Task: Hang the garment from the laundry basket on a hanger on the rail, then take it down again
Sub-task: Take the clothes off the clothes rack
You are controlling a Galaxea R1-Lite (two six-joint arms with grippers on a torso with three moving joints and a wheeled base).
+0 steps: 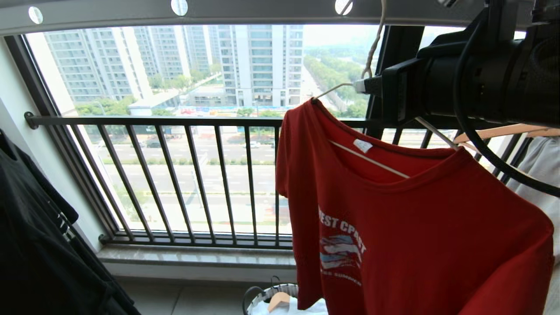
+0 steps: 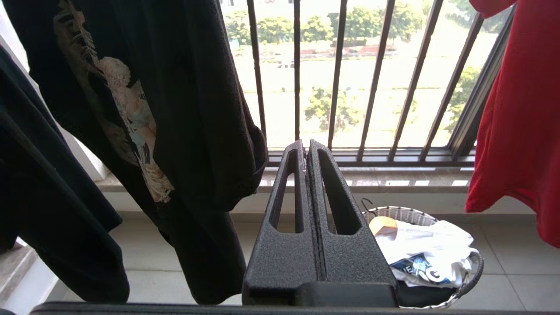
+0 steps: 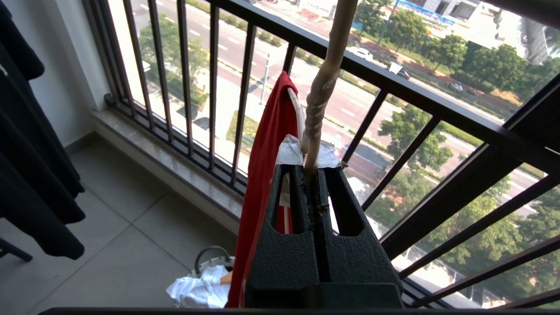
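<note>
Right end effector (image 3: 311,175) clamped on thin white wire hanger (image 1: 372,161) carrying red short-sleeved T-shirt (image 1: 415,227), just below broad grey perforated overhead rail (image 1: 262,11). Left end effector (image 2: 306,151) closed, empty, far below rail.

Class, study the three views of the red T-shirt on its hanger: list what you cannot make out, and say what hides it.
- Head view: whether the hanger hook sits in the rail; the top edge cuts it off.
- Head view: left gripper fingers, outside the frame.
- Head view: red T-shirt hem, cut off below.
- Left wrist view: laundry basket contents, partly behind the shut left gripper.
</note>
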